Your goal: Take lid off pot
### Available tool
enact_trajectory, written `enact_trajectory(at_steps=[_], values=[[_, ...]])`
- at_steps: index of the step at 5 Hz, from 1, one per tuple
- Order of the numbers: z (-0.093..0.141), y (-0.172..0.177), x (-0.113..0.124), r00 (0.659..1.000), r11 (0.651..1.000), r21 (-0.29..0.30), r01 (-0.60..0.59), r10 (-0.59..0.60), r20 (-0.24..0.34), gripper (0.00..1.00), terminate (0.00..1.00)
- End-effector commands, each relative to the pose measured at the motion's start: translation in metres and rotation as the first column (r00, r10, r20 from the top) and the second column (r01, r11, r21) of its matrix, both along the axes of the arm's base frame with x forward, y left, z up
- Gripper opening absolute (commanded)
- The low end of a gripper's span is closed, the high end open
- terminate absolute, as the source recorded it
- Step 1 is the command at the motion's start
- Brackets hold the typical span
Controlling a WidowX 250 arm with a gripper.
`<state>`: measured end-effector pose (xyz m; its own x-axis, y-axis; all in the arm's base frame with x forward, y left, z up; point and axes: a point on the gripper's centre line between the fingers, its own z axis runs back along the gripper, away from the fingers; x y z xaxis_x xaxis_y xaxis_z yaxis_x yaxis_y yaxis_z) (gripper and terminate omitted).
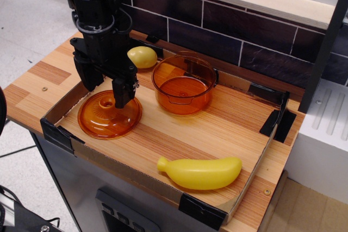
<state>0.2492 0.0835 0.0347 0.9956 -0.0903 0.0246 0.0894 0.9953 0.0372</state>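
Hovering directly above the round, shallow-domed, translucent amber-orange plastic lid [109, 115], with black gripper [106, 91] fingers spread apart and clamped on nothing; knob visible between them. Lying flat near the left front corner of the wooden desk [217, 129], just beside the low cardboard border [60, 107]. Standing uncovered toward the rear edge, apart from it: the small round translucent amber-orange plastic pot [184, 84]. Judged essentially complete, with only a clear withdrawal remaining. Risk one: catching a fingertip on the knob through any sideways drift, dragging the light disc against the border or tipping it. Risk two: swinging toward the rear edge while low, striking the pot rim or the small yellow egg-shaped plastic lemon [142, 57] at the rear left. Recommended: lifting straight up before traversing. Unaffected at the front edge: the yellow plastic toy banana [200, 172].
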Motion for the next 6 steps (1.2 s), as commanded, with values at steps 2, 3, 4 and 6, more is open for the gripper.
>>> enact_trajectory(at_steps=[2,3,4,6], values=[[0.0124,0.006,0.0101,0.999,1.0,0.013,0.005,-0.005,0.04,1.0,0.0],[0.0124,0.006,0.0101,0.999,1.0,0.013,0.005,-0.005,0.04,1.0,0.0],[0.0124,0.006,0.0101,0.999,1.0,0.013,0.005,-0.005,0.04,1.0,0.0],[0.0124,0.006,0.0101,0.999,1.0,0.013,0.005,-0.005,0.04,1.0,1.0]])
